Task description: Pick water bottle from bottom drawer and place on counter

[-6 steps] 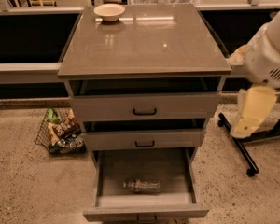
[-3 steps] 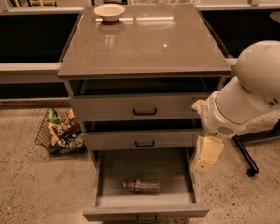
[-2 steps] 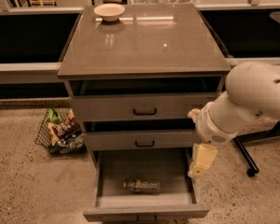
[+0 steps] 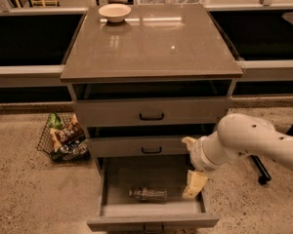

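Observation:
The water bottle [image 4: 148,194] lies on its side on the grey floor of the open bottom drawer [image 4: 151,215], near the drawer's front. My gripper [image 4: 194,184] hangs from the white arm at the right, pointing down above the drawer's right side, just right of the bottle and apart from it. The counter [image 4: 151,40] is the glossy grey-brown top of the cabinet, above the three drawers.
A cream bowl [image 4: 114,11] sits at the counter's back left. The two upper drawers [image 4: 151,115] are slightly open. A wire basket of snack packets [image 4: 63,138] stands on the speckled floor at the left. A black chair base [image 4: 263,172] is at the right.
The arm has swung in from the right and lowered; the gripper has moved left and down towards the bottom drawer, still above it. The bottle has not moved.

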Robot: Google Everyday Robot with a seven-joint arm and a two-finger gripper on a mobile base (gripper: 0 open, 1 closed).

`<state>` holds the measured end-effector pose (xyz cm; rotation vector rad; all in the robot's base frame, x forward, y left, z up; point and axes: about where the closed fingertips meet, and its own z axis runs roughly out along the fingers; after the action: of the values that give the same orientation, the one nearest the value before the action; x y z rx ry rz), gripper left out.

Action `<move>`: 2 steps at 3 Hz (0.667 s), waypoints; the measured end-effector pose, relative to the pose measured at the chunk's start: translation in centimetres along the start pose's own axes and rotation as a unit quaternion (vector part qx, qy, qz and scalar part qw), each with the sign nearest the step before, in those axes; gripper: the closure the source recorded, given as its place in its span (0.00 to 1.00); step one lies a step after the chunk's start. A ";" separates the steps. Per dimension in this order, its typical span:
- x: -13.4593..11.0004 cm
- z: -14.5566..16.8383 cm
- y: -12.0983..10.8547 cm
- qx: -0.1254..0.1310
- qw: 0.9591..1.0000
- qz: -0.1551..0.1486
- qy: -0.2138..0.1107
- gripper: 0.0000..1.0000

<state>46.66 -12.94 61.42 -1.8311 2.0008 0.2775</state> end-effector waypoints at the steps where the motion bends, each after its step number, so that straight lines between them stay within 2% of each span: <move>1: 0.7 5.2 -0.7 -0.002 0.999 -0.011 -0.042 0.00; 2: 1.3 11.5 -0.7 -0.026 0.996 -0.010 -0.090 0.00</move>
<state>49.20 -9.43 50.69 -1.7876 1.8672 0.4749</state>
